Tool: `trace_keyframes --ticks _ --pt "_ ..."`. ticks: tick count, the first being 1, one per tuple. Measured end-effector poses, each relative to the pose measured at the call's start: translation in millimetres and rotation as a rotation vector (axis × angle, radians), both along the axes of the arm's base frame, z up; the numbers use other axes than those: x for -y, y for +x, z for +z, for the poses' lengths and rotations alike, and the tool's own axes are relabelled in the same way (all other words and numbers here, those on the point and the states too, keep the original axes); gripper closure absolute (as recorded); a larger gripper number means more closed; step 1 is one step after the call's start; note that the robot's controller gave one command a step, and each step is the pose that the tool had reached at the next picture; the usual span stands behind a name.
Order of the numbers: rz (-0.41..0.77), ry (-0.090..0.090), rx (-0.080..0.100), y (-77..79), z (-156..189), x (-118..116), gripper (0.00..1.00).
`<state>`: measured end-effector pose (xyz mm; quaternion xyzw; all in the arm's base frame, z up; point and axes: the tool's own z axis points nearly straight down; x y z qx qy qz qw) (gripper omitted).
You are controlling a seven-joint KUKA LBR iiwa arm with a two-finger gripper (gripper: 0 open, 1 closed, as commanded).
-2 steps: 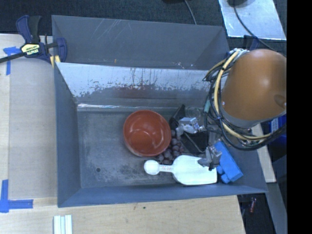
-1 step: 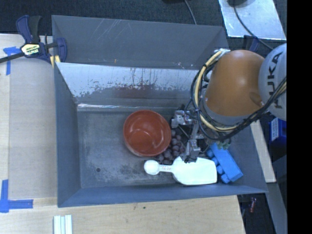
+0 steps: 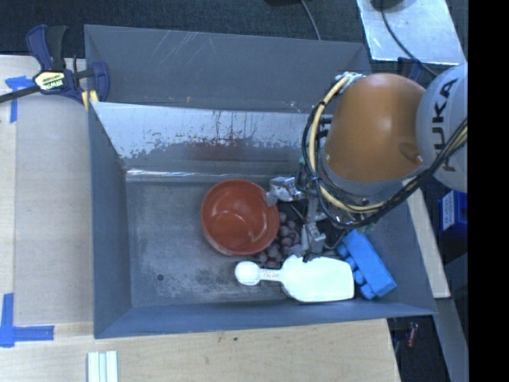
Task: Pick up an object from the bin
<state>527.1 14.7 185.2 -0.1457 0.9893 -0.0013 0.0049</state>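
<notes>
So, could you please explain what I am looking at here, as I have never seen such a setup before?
This is one picture from a camera that looks down on a grey metal bin from above and a little to one side. The large rounded orange-brown cover sits on the wrist of a robot arm that reaches in from the right. Below it hangs the tool, the part that grasps.

In the bin lie a red bowl, a white scoop near the front wall, a blue block at the right, and a dark cluster, perhaps toy grapes, between the bowl and the scoop.

The tool is low in the bin, just right of the bowl and about over the dark cluster. I cannot tell whether it grips anything.
</notes>
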Motion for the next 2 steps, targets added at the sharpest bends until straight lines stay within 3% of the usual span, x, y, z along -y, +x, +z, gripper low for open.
trace_keyframes --ticks 1,2 --pt "-0.062 0.001 -0.001 31.9 -42.7 -12.7 0.0" --pt "0.044 0.0 0.002 27.9 -51.5 -15.3 0.0"
